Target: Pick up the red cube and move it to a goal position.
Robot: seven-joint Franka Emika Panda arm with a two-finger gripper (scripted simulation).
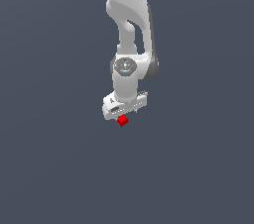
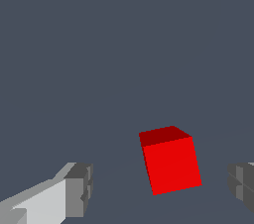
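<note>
— One arm (image 1: 130, 34), white, reaching down with its hand (image 1: 125, 111) pointed at the dark grey desk (image 1: 54, 168). What does the hand have hold of?

— Nothing. In the wrist view both fingers (image 2: 79, 189) stand wide apart, and the red cube (image 2: 171, 161) sits in the gap between them, touching neither. Bare desk shows on each side of it.

— Is the cube centred in that gap?

— No. It lies closer to one finger than to the other, though a clear strip of desk separates it from both. It is also turned a little, so its faces are not square to the grey pads (image 2: 242, 183).

— And seen from outside?

— In the exterior view the red cube (image 1: 122, 120) shows just below the hand's underside, partly tucked under it. Whether the fingertips reach down to the level of the cube, I cannot tell from that angle; the fingers themselves are too small to make out there.

— Is the cube on the desk or lifted?

— The wrist view shows its top face and a shaded side, with the desk behind. I cannot tell for certain that it rests on the surface, but nothing grips it.
</note>
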